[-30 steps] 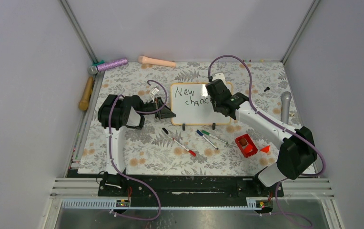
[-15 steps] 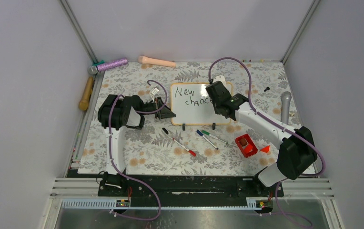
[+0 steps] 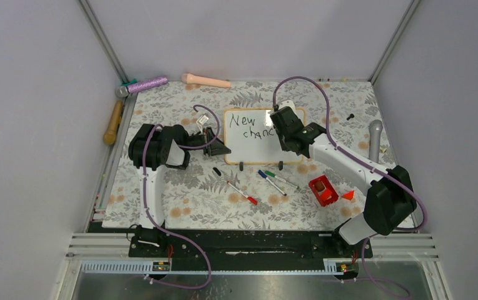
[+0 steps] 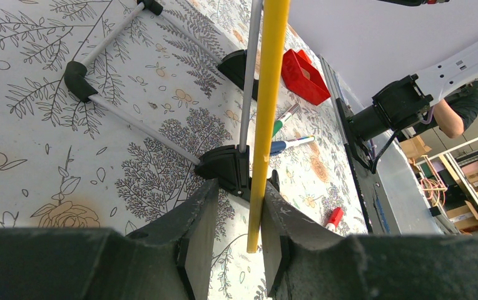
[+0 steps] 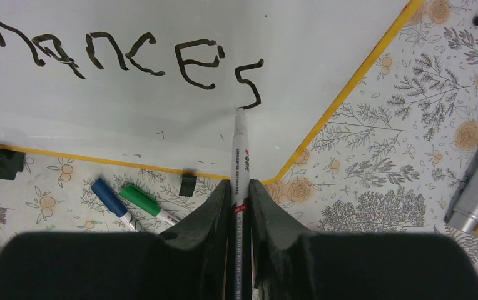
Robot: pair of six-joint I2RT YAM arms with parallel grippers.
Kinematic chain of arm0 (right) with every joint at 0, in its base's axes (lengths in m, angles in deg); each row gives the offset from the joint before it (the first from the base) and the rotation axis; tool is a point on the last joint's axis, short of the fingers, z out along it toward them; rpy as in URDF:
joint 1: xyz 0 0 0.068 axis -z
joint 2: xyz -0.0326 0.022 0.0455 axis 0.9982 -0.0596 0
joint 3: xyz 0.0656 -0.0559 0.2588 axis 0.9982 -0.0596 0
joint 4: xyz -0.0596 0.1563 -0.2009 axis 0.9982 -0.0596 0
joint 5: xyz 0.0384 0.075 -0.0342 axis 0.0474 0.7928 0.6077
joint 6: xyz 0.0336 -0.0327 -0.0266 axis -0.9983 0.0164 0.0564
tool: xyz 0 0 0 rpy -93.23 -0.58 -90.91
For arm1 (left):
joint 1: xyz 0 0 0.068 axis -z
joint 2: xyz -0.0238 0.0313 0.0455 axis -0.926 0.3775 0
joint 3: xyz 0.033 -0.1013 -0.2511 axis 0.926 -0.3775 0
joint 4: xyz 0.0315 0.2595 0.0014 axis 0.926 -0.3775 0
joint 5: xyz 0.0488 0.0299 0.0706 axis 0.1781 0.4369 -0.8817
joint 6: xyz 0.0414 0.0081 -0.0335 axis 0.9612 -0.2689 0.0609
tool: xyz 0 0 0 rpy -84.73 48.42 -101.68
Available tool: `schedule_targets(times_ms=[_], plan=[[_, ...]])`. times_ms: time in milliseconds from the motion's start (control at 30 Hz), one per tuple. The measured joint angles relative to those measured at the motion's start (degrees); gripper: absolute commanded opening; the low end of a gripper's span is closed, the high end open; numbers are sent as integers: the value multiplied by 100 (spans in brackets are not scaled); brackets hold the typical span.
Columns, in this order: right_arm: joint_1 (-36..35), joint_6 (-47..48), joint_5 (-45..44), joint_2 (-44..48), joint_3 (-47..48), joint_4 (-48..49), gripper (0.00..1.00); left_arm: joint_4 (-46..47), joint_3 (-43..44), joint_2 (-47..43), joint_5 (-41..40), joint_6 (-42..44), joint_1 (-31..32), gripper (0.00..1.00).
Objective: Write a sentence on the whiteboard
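Observation:
The whiteboard stands propped at the table's middle, with "New chanc" of the sentence showing in the top view. My right gripper hangs over its right part, shut on a black marker. The marker's tip rests at the foot of the "s" that ends "chances". My left gripper is closed on the board's left edge. One pad lies on the yellow frame and the other fingertip meets a black stand bracket.
Blue and green markers, a red marker and a black cap lie in front of the board. A red box sits front right and a silver microphone far right. A purple microphone, a wooden handle and a beige piece lie at the back.
My right gripper has edged slightly over the board with the marker. The left arm and the board have not moved.

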Motion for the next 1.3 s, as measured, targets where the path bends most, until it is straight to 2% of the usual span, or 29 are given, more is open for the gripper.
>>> schedule_targets(times_ms=[600,900,1000,1300], plan=[[7,4,470,52,20,127,0,-7,0,0,-4,4,0,30],[15,-57,1322,1408,-1060,1163,0,-9,0,0,-7,35,0,29],[20,-118,1585,1589,-1340,1569,0,-4,-7,0,-7,66,0,25],[24,-286,2046,1657,-1825,2350,0,46,-46,-2,-17,105,0,26]])
